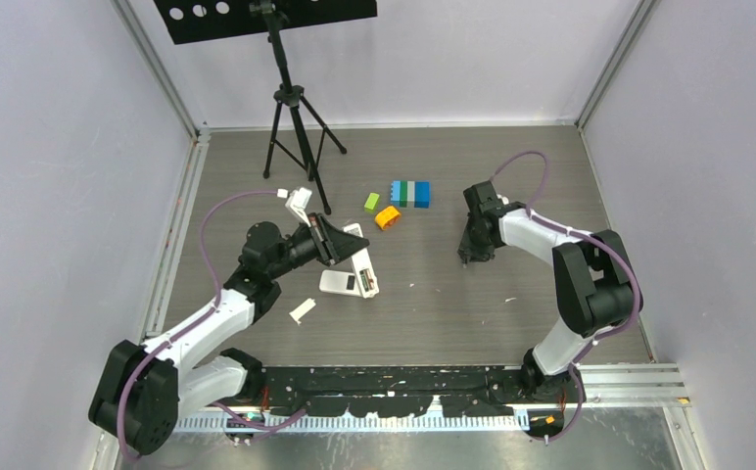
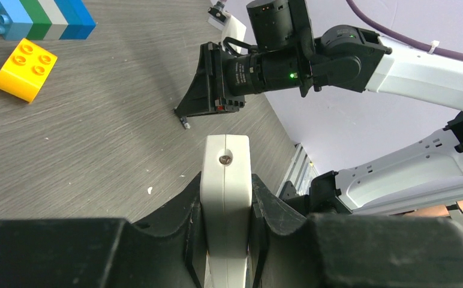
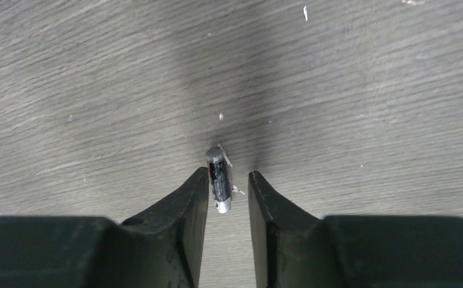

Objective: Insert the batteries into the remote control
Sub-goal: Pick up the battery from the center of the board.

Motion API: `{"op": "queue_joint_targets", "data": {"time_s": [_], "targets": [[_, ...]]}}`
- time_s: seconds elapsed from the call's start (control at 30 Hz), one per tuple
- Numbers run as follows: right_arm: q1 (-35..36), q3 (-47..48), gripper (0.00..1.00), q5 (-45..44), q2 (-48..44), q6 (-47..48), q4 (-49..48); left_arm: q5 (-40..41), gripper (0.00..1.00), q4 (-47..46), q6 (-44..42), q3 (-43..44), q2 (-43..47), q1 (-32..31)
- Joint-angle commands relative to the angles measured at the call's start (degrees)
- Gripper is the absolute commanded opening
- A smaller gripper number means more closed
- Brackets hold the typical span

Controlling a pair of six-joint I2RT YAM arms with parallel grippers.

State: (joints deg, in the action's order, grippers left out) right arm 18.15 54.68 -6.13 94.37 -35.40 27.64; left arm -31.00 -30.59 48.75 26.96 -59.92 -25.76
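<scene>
Pincers: left pincer [image 2: 226, 180] clamped on the white remote [image 2: 225, 153], which lies in the grip with its open battery bay facing up and a screw head showing. Right pincer [image 3: 228, 175] narrowly parted, tips down at the bench [image 3: 349, 90], straddling one battery [image 3: 218, 179].
Battery: flat on the bench inside the right pincer, close against the finger [image 3: 193, 198] at its 9 o'clock, with a gap on its 3 o'clock side (from above it is too small to make out).
White remote: left of centre in the top view, with the right pincer at its 3 o'clock, well apart.
Second white remote [image 1: 333, 283]: flat on the bench at 7 o'clock of the white remote, just beside it (touching or not, cannot tell).
Small white piece [image 1: 302, 310]: at 8 o'clock of the second white remote, apart from it.
Toy blocks: orange block [image 1: 387, 216] and green block [image 1: 371, 203] at 1 o'clock of the white remote, and a blue-and-green striped stack [image 1: 410, 193] just beyond them.
Tripod [image 1: 291, 117]: at 11 o'clock of the left pincer, near the back wall.
</scene>
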Motion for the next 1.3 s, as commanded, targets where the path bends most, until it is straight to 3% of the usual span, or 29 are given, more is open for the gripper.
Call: {"op": "queue_joint_targets", "data": {"time_s": [0.0,0.43,0.63,0.77,1.03,1.27], "targets": [[0.3,2.9,0.31,-3.0,0.8,2.8,3.7,-1.5,0.00,-3.7,-1.4,0.4,-0.5,0.2],[1.1,2.8,0.33,-3.4,1.1,3.6,6.4,-1.4,0.00,-4.0,-1.6,0.3,-1.8,0.2],[1.1,2.0,0.07,-2.4,0.4,2.4,4.0,-2.0,0.00,-3.8,-1.1,0.7,-2.5,0.2],[1.5,-0.4,0.04,1.0,-6.1,1.8,-1.1,-2.3,0.00,-3.0,-0.2,1.0,-3.1,0.2],[6.9,-7.2,0.03,19.4,-24.6,4.2,-16.1,-4.2,0.00,-3.3,5.2,3.8,-8.2,0.2],[7.9,-12.0,0.05,39.4,-37.3,-0.5,-31.9,-5.5,0.00,-1.3,6.5,5.9,-10.6,0.2]]}}
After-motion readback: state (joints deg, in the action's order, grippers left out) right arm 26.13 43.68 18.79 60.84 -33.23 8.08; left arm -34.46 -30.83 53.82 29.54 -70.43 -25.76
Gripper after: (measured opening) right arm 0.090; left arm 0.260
